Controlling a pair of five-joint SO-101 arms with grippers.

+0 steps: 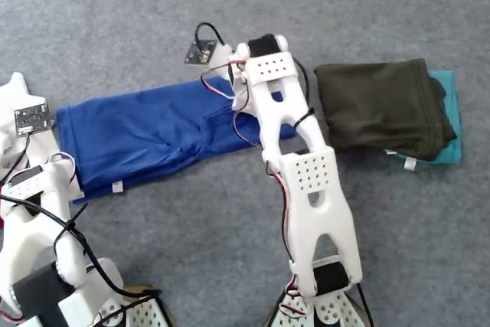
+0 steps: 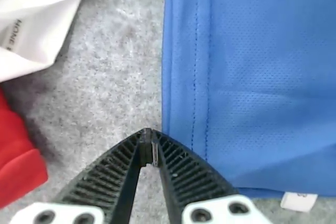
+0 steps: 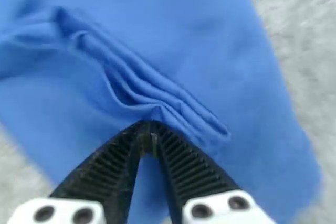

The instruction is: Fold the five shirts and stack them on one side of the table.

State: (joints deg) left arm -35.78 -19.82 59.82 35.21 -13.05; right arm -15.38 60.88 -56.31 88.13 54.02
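Blue shirt (image 1: 145,132) stretched sideways, left pincer (image 2: 148,148) closed beside it, right pincer (image 3: 148,140) closed over it, maybe touching

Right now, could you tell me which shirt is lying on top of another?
The folded dark olive shirt; it rests on the teal folded shirt, while the long blue shirt lies by itself.
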